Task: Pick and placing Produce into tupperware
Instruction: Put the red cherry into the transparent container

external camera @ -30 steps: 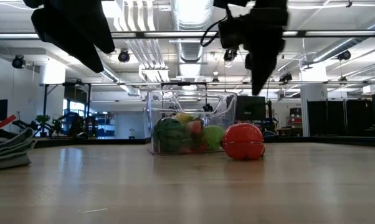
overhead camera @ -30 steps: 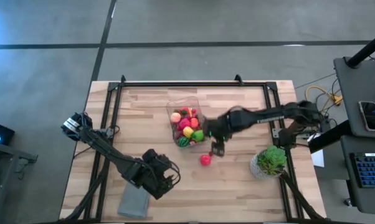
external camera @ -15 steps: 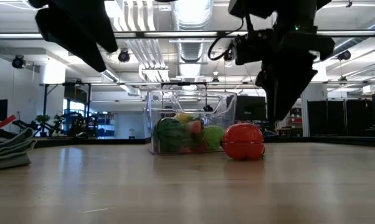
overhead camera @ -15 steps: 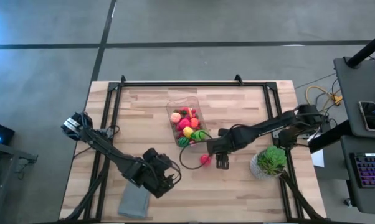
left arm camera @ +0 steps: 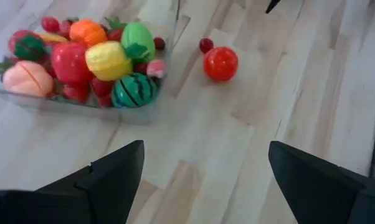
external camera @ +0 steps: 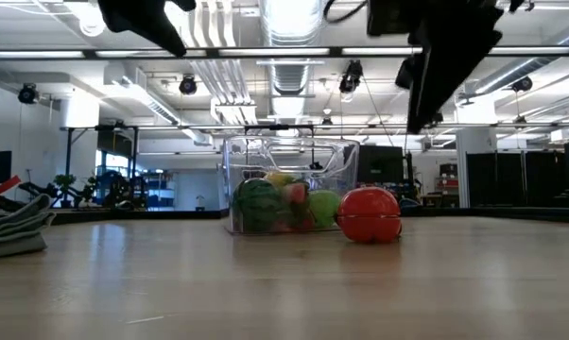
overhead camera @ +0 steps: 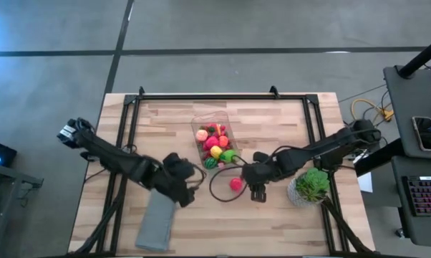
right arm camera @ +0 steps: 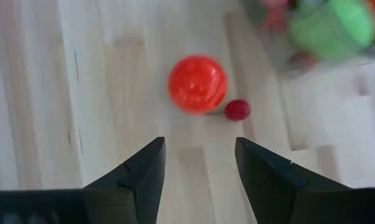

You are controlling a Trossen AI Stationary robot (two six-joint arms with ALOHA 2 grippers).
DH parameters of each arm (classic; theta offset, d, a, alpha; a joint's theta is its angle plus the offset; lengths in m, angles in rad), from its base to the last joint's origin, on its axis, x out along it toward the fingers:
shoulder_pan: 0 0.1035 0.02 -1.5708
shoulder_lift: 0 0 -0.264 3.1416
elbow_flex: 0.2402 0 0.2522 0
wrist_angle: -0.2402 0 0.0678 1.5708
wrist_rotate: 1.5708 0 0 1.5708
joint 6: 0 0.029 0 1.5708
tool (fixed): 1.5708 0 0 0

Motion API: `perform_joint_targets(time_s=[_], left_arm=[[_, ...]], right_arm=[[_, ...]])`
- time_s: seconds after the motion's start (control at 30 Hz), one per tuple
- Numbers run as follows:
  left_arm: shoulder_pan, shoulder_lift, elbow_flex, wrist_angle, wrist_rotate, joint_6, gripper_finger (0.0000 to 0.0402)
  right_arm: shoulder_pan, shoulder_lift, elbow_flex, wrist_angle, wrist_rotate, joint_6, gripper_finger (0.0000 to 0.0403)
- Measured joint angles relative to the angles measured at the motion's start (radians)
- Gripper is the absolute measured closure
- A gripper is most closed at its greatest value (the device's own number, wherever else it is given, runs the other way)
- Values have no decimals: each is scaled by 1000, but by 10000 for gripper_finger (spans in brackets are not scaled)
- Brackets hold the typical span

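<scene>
The clear tupperware (overhead camera: 212, 122) stands mid-table, holding several pieces of produce (left arm camera: 103, 59). On the wood near its right corner lie a red round piece of produce (overhead camera: 235, 184) and a tiny dark-red berry (right arm camera: 237, 109) beside it. My right gripper (overhead camera: 257, 193) hovers open just right of and nearer than the red round piece (right arm camera: 197, 84), which lies ahead of its fingertips, touching nothing. My left gripper (overhead camera: 185, 192) hangs open above the table, left of the tupperware.
A folded grey cloth (overhead camera: 157, 226) lies near the front edge, left of centre. At the right side stands a bushy green plant (overhead camera: 312, 185) in a white pot, just nearer than my right arm. A dark cable from my right gripper loops in the air above the table.
My right gripper has swung from beside the tupperware toward the table's near edge and a little right, ending beside the red round piece. My left gripper has risen and drawn toward the far edge, uncovering more of the grey cloth. The produce has not moved.
</scene>
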Motion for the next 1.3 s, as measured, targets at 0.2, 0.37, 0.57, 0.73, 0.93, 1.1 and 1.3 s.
perform_joint_targets(time_s=[0.2,0.37,0.57,0.73,0.93,1.1,1.3], left_arm=[[86,-66,-1,22,28,145,72],[182,-65,-82,229,219,285,72],[220,-61,-166,378,381,274,72],[207,-137,-182,343,380,247,72],[200,-270,-265,347,368,155,72],[194,-383,-371,400,352,61,72],[182,-485,-509,532,347,-18,72]], right_arm=[[113,-98,25,3,219,84,220],[180,-128,-1,-33,257,165,220],[216,-68,-31,-4,260,151,218],[219,14,-37,-7,260,67,218],[155,110,-62,-1,255,2,220],[55,147,-77,63,148,-103,226],[-20,151,-68,127,75,-302,227]])
